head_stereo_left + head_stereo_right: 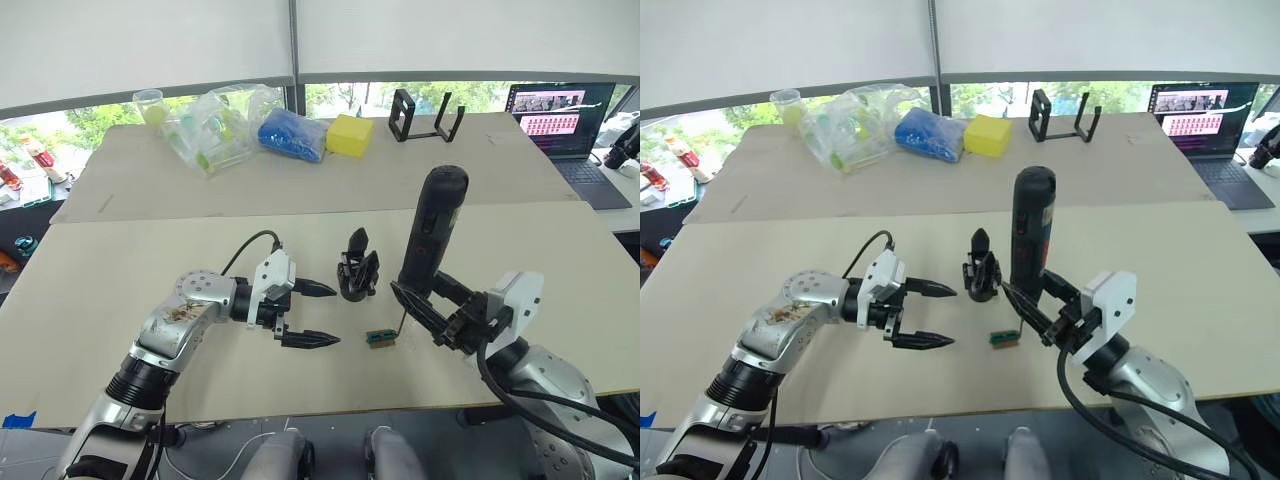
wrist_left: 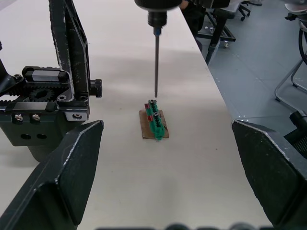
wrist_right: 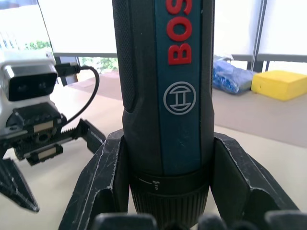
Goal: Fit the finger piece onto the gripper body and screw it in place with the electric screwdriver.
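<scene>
The long black cylindrical electric screwdriver (image 1: 432,232) with red lettering on its side is being held upright by the right pincer (image 1: 428,308), whose two black fingers are being kept clenched around the lower part of the tool body. The thin metal bit (image 2: 156,62) is being pointed straight down at the small green-and-tan block (image 2: 154,124), its end hanging just above the block's right end. The block is lying flat on the pale desk (image 1: 120,270). The chunky black gripper body (image 1: 357,272), with its upright pointed finger, is standing on the desk just beside the screwdriver, between the two arms. The left pincer (image 1: 310,315) is being held released, its fingers spread wide, just to the left of the gripper body and not touching it. The finger piece can be told apart from the gripper body. At the far edge of the desk, a yellow sponge block (image 1: 350,134), a blue bundle (image 1: 292,134) and a black open-frame stand (image 1: 424,118) are resting, with an open laptop (image 1: 566,120) to the right.
</scene>
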Controlling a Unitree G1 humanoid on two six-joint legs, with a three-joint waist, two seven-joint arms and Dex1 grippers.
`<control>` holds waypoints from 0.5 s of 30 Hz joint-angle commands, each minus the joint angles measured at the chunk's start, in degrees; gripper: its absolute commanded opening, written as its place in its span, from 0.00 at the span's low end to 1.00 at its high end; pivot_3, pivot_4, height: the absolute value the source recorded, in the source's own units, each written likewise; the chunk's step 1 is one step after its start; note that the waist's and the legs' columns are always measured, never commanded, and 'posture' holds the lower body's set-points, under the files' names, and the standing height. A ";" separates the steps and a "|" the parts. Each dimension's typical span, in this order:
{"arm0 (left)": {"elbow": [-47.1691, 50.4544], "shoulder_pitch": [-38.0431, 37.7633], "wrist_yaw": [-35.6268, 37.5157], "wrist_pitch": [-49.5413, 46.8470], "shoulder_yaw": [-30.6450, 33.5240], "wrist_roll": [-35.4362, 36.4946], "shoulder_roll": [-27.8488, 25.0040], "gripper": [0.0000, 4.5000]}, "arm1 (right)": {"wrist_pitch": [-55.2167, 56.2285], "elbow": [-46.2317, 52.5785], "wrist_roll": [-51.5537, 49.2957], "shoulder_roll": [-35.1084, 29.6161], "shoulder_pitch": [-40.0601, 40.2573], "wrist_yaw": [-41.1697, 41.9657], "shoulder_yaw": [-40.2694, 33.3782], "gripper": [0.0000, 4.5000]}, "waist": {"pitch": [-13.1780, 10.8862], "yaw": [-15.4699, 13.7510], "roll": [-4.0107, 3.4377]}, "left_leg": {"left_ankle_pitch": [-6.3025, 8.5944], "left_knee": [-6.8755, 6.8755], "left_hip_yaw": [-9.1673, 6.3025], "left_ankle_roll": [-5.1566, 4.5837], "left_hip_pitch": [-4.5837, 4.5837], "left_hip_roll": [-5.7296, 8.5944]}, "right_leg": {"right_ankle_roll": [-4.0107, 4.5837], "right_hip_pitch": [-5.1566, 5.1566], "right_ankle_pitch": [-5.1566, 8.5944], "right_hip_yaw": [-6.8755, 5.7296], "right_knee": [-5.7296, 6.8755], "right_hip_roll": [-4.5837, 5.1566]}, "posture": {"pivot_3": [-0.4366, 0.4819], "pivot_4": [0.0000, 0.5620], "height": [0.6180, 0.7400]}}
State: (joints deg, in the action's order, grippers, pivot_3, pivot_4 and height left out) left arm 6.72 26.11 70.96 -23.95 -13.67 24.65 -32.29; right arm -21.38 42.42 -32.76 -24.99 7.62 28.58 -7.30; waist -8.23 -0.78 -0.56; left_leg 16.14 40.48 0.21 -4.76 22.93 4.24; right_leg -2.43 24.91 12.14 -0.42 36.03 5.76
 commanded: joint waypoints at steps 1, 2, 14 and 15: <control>0.69 0.51 0.67 1.05 0.24 -0.08 -0.08 1.00 | 2.32 2.27 -0.53 0.30 -0.62 0.12 -0.59 0.43 | 0.00 0.00 0.00 | 0.00 0.00 0.00 0.00 0.00 0.00 | 0.00 0.00 0.00 0.00 0.00 0.00 | 0.48 0.27 1.00; 0.68 0.51 0.72 1.08 0.24 -0.12 -0.10 1.00 | 2.31 2.20 -0.59 0.28 -0.67 0.14 -0.66 0.43 | 0.00 0.01 0.00 | 0.00 0.00 0.00 0.00 0.00 0.00 | 0.00 0.00 0.00 0.01 0.00 0.00 | 0.48 0.27 1.00; 0.87 0.30 0.85 0.98 0.26 -0.38 -0.19 1.00 | 1.66 1.81 -0.81 0.54 -2.41 -0.35 0.22 0.43 | 0.00 0.03 0.00 | 0.00 0.00 0.01 0.00 0.00 0.00 | 0.00 0.00 0.00 0.00 -0.01 0.00 | 0.48 0.27 1.00; 0.91 0.28 0.83 0.93 0.28 -0.38 -0.19 1.00 | 1.55 1.77 -0.83 0.58 -2.55 -0.42 0.34 0.43 | 0.00 0.03 0.00 | 0.00 0.00 0.00 0.00 0.00 0.00 | 0.00 -0.01 0.00 0.00 -0.01 0.00 | 0.48 0.27 1.00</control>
State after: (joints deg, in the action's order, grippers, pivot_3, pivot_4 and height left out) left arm 6.67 26.11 71.51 -23.87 -13.72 24.26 -32.30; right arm -21.38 42.18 -32.74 -24.80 6.31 28.37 -6.60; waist -8.23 -0.76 -0.55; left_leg 16.14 40.48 0.22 -4.76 22.93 4.24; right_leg -2.43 24.91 12.14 -0.42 36.02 5.76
